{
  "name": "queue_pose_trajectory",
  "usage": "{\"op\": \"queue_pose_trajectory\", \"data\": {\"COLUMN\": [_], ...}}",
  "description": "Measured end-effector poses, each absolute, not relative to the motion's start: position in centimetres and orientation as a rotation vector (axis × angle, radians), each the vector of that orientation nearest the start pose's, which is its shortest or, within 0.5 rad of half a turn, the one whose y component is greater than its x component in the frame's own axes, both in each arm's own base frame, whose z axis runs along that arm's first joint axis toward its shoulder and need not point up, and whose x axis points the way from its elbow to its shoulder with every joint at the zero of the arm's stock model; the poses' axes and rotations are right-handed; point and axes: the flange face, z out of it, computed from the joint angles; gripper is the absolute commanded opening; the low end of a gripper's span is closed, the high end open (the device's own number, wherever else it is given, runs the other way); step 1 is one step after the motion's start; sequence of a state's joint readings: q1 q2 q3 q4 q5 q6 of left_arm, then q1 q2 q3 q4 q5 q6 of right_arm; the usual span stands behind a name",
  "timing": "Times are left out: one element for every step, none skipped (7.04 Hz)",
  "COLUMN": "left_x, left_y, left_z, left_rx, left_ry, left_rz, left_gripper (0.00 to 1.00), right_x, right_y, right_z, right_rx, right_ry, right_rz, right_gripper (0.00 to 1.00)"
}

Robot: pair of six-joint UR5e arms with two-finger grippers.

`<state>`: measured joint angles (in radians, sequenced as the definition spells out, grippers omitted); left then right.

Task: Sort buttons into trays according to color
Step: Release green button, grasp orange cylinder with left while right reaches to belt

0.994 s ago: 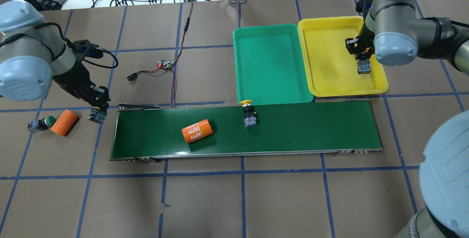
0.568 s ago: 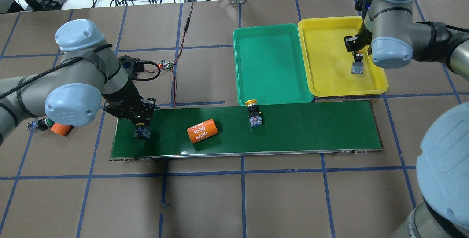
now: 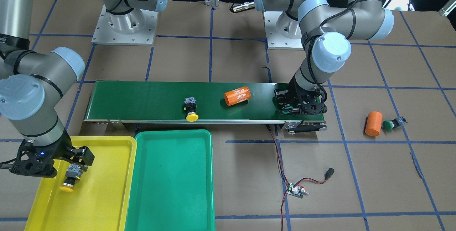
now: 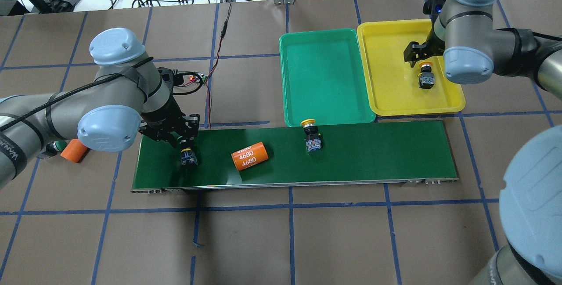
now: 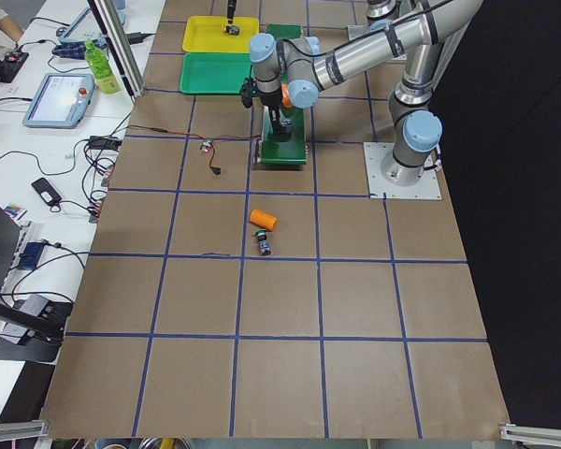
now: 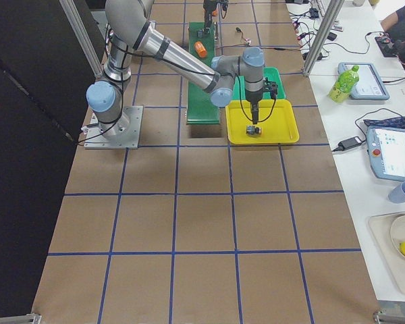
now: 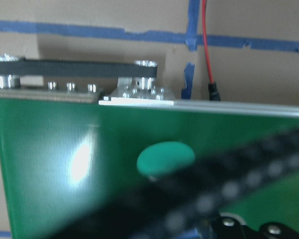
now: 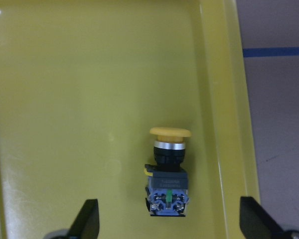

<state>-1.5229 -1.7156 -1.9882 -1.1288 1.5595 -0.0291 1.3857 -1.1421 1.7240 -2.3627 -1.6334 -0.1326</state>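
Observation:
My right gripper (image 4: 423,62) hangs open over the yellow tray (image 4: 386,70). A yellow button (image 8: 168,172) lies loose on its side in that tray, between the spread fingers (image 8: 87,219). My left gripper (image 4: 184,145) is low over the left end of the belt and is opening above a green button (image 4: 189,158), whose cap (image 7: 165,157) shows in the left wrist view. A second yellow button (image 4: 311,135) lies on the belt just below the green tray (image 4: 325,74), which holds nothing. Another green button (image 3: 390,124) lies on the table beside an orange cylinder.
The dark-green conveyor belt (image 4: 373,153) carries an orange cylinder marked 4680 (image 4: 249,156). A plain orange cylinder (image 3: 373,124) rests off the belt's left end. A small circuit board (image 4: 195,78) with red and black wires lies on the trays' side of the belt.
My left arm carried the green button from the table onto the belt's left end. The right gripper let go of the yellow button in the yellow tray. The 4680 cylinder and the belt's yellow button drifted right.

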Motion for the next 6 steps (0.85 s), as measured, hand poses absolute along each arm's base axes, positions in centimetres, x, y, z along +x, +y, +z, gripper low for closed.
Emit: {"op": "queue_pose_trajectory", "data": {"left_x": [-11.0, -10.3, -8.2, -4.5, 0.7, 6.3], "left_y": [-49.2, -50.1, -51.2, -52.2, -52.7, -52.8], "left_z": [26.6, 27.7, 29.4, 30.8, 31.3, 31.1], "left_rx": [-0.097, -0.047, -0.011, 0.026, 0.135, 0.259], "left_ry": [3.148, 3.149, 3.149, 3.149, 3.148, 3.145], "left_rz": [0.156, 0.132, 0.137, 0.159, 0.178, 0.194], "left_gripper": [1.0, 1.0, 1.0, 1.0, 1.0, 1.0], "right_x": [1.5, 1.9, 2.4, 3.1, 4.7, 7.0], "right_y": [-62.9, -61.6, -59.9, -57.9, -55.5, -53.3], "right_z": [26.5, 28.5, 31.5, 34.7, 37.8, 40.0], "right_rx": [0.089, 0.085, 0.081, 0.072, 0.04, 0.001], "right_ry": [3.19, 3.177, 3.167, 3.158, 3.151, 3.145], "right_rz": [-0.297, -0.253, -0.22, -0.197, -0.175, -0.15], "right_gripper": [1.0, 1.0, 1.0, 1.0, 1.0, 1.0]}}
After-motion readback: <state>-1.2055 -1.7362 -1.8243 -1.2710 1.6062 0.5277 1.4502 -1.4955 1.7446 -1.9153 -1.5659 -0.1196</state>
